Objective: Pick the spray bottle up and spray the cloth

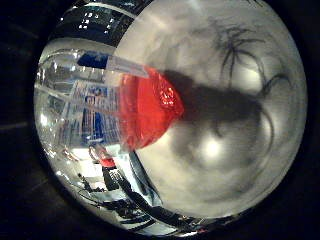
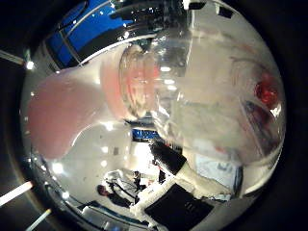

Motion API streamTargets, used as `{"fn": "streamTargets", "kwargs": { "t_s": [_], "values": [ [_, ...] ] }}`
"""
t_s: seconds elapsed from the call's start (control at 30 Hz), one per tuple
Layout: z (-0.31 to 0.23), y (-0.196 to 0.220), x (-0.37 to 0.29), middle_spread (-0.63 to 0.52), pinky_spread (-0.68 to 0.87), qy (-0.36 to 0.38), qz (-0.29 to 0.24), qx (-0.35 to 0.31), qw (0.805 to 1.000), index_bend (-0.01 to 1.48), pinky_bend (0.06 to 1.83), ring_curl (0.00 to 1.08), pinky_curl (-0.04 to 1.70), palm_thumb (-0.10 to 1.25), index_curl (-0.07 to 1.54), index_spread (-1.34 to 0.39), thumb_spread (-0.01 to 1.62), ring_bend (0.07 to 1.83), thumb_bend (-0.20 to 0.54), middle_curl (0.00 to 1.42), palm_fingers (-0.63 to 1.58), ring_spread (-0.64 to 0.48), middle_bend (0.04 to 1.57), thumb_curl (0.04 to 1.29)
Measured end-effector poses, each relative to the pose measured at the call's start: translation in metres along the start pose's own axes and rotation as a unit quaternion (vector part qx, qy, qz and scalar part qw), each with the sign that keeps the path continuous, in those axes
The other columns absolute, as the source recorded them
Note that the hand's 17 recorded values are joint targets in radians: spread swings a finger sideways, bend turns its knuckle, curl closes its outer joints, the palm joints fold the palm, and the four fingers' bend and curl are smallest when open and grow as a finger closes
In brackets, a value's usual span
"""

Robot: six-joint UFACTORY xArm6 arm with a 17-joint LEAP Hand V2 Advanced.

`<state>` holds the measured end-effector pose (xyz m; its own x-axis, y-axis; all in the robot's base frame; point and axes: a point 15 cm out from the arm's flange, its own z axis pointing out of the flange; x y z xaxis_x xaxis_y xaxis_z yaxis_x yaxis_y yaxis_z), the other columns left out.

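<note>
The spray bottle (image 1: 95, 112) is very close to the palm and fills much of both views. It is clear, with a blue and white label, and there is red liquid (image 1: 150, 107) inside it. In the thumb side view its clear neck and ribbed collar (image 2: 139, 82) show, and a pale pink blurry shape (image 2: 62, 118) sits right next to the neck. That may be part of the spray head, but it is too blurry to tell. Beyond the spray bottle lies a pale grey surface (image 1: 225, 165) with a dark shadow from the bottle on it. It could be the cloth or the counter; I cannot tell which. No part of the robot hand shows plainly, so I cannot tell how it stands. The bottle being so near the palm hints that the pick-up step is in hand or done. Next, I think, the nozzle must point at the cloth and the trigger be squeezed.
</note>
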<state>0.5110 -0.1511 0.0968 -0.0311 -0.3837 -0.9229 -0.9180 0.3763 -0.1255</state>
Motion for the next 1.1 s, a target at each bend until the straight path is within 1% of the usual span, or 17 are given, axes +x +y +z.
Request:
{"fn": "streamTargets", "kwargs": {
  "t_s": [0.03,0.07,0.1,0.13,0.17,0.2,0.23,0.3,0.33,0.37,0.4,0.47,0.63,0.8,0.9,1.0,1.1],
  "values": [
    [0.002,-0.001,0.000,0.00,0.37,0.001,0.001,0.000,1.000,0.15,0.36,0.26,0.29,0.53,0.27,-0.21,0.99,0.42,-0.024,0.38,0.33,0.04,0.36,0.29],
    [0.005,-0.001,-0.001,-0.02,0.35,0.002,0.001,-0.001,1.000,0.16,0.35,0.27,0.28,0.54,0.26,-0.23,0.98,0.49,-0.023,0.39,0.44,0.00,0.39,0.29],
    [0.011,-0.003,-0.001,-0.03,0.34,0.006,0.000,-0.002,1.000,0.16,0.35,0.27,0.28,0.54,0.26,-0.23,0.98,0.50,-0.022,0.39,0.45,0.00,0.39,0.30],
    [0.018,-0.005,-0.002,-0.09,0.25,0.011,-0.001,-0.004,1.000,0.19,0.35,0.30,0.26,0.57,0.28,-0.27,0.98,0.62,-0.017,0.43,0.65,-0.08,0.49,0.30],
    [0.022,-0.006,-0.001,-0.12,0.18,0.015,-0.001,-0.005,1.000,0.19,0.36,0.33,0.26,0.58,0.29,-0.29,0.97,0.68,-0.016,0.47,0.75,-0.11,0.56,0.30],
    [0.025,-0.007,-0.001,-0.14,0.09,0.018,0.000,-0.006,1.000,0.20,0.40,0.35,0.26,0.61,0.31,-0.31,0.97,0.73,-0.014,0.48,0.84,-0.14,0.58,0.31],
    [0.029,-0.008,0.000,-0.18,-0.09,0.024,0.000,-0.006,1.000,0.22,0.51,0.39,0.29,0.66,0.33,-0.35,0.97,0.82,-0.008,0.52,1.06,-0.19,0.63,0.32],
    [0.035,-0.013,0.002,-0.21,-0.30,0.034,0.000,0.000,0.999,0.33,0.66,0.46,0.36,0.73,0.42,-0.40,0.97,0.90,-0.007,0.59,1.18,-0.23,0.72,0.33],
    [0.036,-0.015,0.002,-0.21,-0.35,0.037,0.000,0.002,0.999,0.42,0.74,0.48,0.40,0.77,0.47,-0.42,0.97,0.94,-0.006,0.63,1.21,-0.24,0.78,0.33],
    [0.036,-0.016,0.003,-0.21,-0.36,0.038,0.000,0.004,0.999,0.49,0.81,0.50,0.43,0.80,0.52,-0.42,0.97,0.98,-0.003,0.65,1.29,-0.24,0.83,0.34],
    [0.036,-0.016,0.003,-0.21,-0.38,0.039,0.000,0.005,0.999,0.57,0.87,0.52,0.47,0.83,0.57,-0.43,0.96,1.02,-0.010,0.68,1.25,-0.24,0.88,0.34],
    [0.035,-0.018,0.002,-0.19,-0.37,0.037,0.000,0.007,0.999,0.71,0.98,0.56,0.54,0.88,0.67,-0.41,0.96,1.11,-0.013,0.73,1.25,-0.23,1.00,0.35],
    [0.026,-0.026,-0.006,-0.13,-0.28,0.035,-0.005,0.022,0.999,0.96,1.18,0.63,0.69,0.98,0.83,-0.33,0.98,1.26,-0.009,0.77,1.21,-0.21,1.21,0.37],
    [0.006,-0.032,-0.018,-0.12,-0.23,0.037,-0.018,0.037,0.998,1.08,1.23,0.68,0.81,1.06,0.87,-0.27,1.02,1.34,-0.004,0.77,1.15,-0.20,1.30,0.41],
    [-0.003,-0.034,-0.031,-0.11,-0.22,0.037,-0.029,0.041,0.998,1.12,1.25,0.69,0.88,1.11,0.87,-0.24,1.03,1.36,-0.002,0.76,1.13,-0.21,1.33,0.45],
    [-0.006,-0.029,-0.052,-0.11,-0.19,0.023,-0.041,0.028,0.999,1.14,1.24,0.71,0.96,1.14,0.86,-0.23,1.03,1.38,-0.006,0.75,1.12,-0.21,1.35,0.50],
    [-0.011,-0.014,-0.075,-0.10,-0.18,0.014,-0.057,-0.010,0.998,1.15,1.23,0.72,1.02,1.15,0.85,-0.22,1.02,1.38,-0.010,0.74,1.11,-0.21,1.37,0.52]
  ]
}}
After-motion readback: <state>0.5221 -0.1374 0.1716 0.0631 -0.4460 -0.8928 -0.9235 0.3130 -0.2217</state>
